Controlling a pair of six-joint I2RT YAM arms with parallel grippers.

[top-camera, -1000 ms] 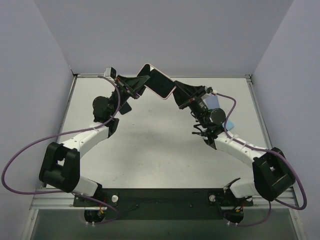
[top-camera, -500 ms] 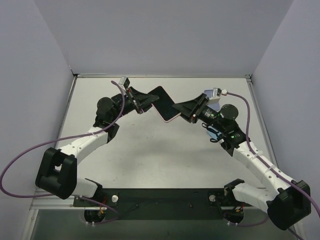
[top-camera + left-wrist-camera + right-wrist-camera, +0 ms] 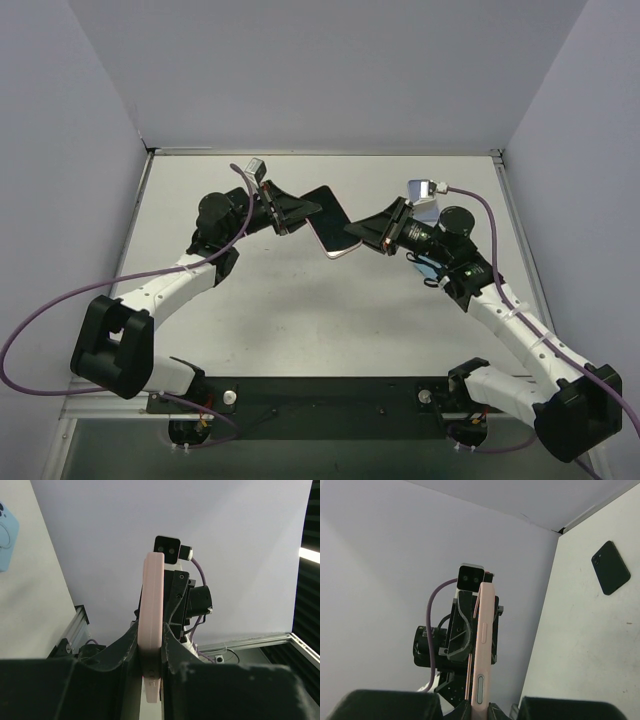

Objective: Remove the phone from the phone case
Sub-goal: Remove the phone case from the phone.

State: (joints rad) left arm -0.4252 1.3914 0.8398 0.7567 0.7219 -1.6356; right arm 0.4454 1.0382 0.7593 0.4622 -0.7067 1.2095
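Above the table [image 3: 300, 320], upper centre of the top view, you have the left gripper [image 3: 288, 210] and right gripper [image 3: 368, 232] each clamped on opposite ends of the pink phone case [image 3: 340, 250]. It is held aloft with the phone [image 3: 325, 212] inside, probably to flex the case off. Wrist views show only its pinched edge. Right wrist alone shows a black slab [image 3: 610, 567] lying upper right; left wrist shows a blue item [image 3: 6, 535] upper left.

The phone case [image 3: 151, 630] is smooth, matt pink plastic.
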